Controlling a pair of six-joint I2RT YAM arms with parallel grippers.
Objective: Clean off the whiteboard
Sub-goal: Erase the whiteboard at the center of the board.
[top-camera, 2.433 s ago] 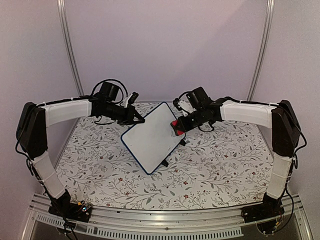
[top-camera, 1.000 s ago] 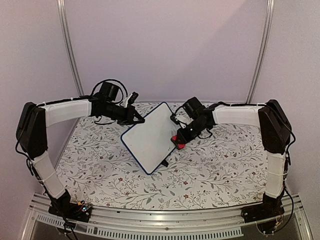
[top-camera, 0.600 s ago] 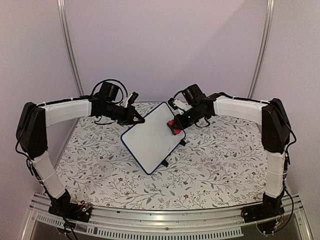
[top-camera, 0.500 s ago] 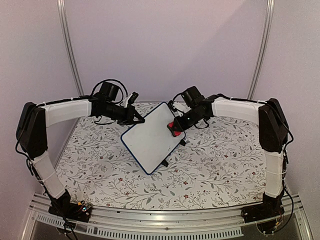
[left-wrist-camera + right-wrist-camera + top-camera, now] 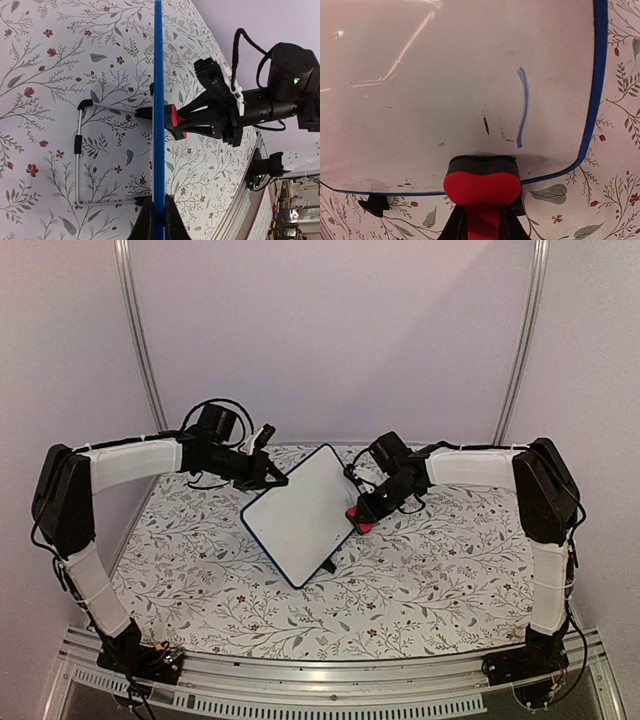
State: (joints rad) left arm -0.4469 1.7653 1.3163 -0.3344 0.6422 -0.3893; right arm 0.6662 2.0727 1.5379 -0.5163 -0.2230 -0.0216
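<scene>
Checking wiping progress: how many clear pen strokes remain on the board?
2: a long blue stroke near the board's edge, and a short black stroke beside it. Fainter specks may remain.

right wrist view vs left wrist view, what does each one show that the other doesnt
Only the right wrist view shows the whiteboard face-on: a blue stroke and a few small dark marks on it. Only the left wrist view shows the board edge-on, the wire stand behind it, the left gripper clamped on its frame, and the right gripper from the side. Both show the board, the red eraser held in the right gripper at the board, and the floral table.
</scene>
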